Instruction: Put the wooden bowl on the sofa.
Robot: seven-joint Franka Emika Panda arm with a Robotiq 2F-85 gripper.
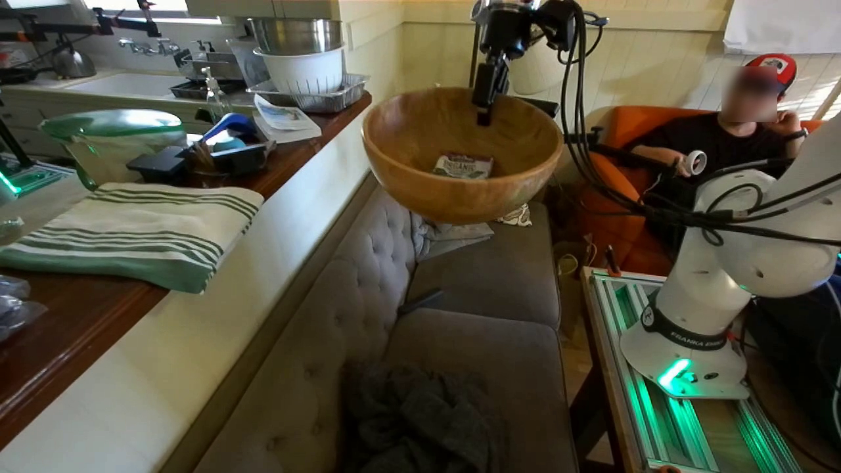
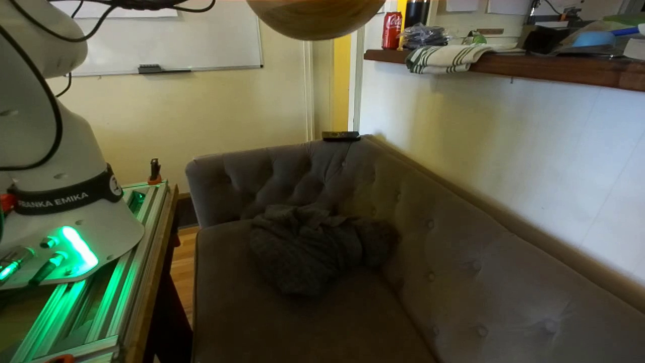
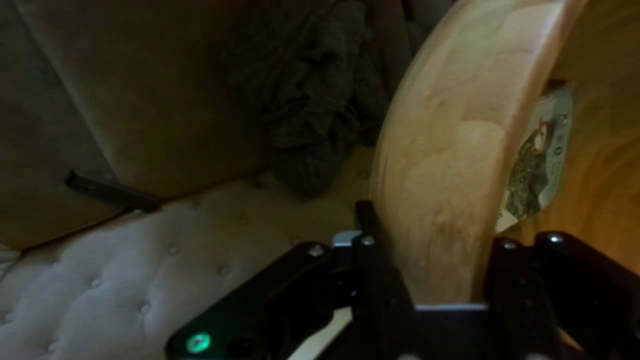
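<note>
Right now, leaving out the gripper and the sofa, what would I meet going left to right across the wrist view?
Slim dark object → crumpled dark cloth → wooden bowl, its gripped wall first → printed label inside the bowl.

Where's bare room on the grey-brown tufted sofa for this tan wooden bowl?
The sofa looks bare between the slim dark bar and the seat's front edge. Crowded: around the crumpled charcoal cloth and, past the bar, pale-grey fabric.
</note>
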